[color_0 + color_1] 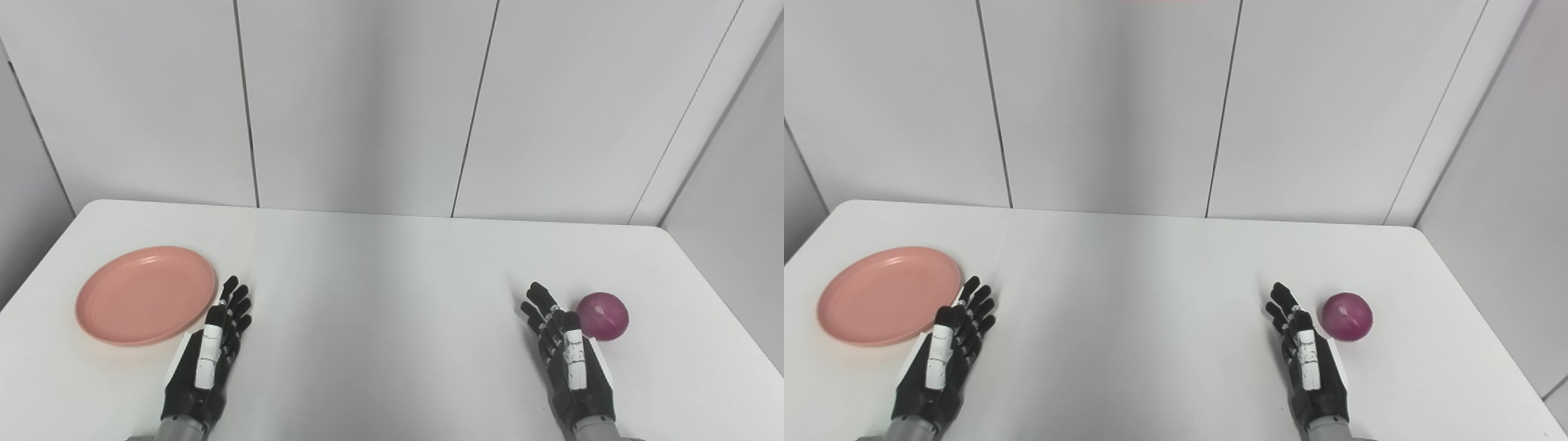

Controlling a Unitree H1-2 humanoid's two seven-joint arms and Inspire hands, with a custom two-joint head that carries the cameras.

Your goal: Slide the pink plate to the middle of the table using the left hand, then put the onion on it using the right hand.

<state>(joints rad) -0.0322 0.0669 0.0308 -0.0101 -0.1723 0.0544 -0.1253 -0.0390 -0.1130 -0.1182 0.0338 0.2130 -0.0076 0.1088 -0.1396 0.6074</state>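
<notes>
The white surface (392, 318) stretches wide under both arms, its middle bare; the pink plate (146, 294) lies flat at the far left of it, well apart from the centre where it is meant to end up; the left hand (211, 352) rests just beside the plate's right rim, fingers extended and slightly spread, holding nothing; the right hand (566, 349) mirrors it on the other side, fingers likewise apart and empty; the onion (603, 315), red-purple and round, sits just to the right of the right hand, near the right edge. The plate looks like light, stiff plastic with a shallow raised rim, so it should glide easily on the smooth top; fingertips laid on the rim or inside the dish would likely steer it. The onion seems firm, smooth-skinned and prone to rolling; a wrap around its widest part seems safest.
</notes>
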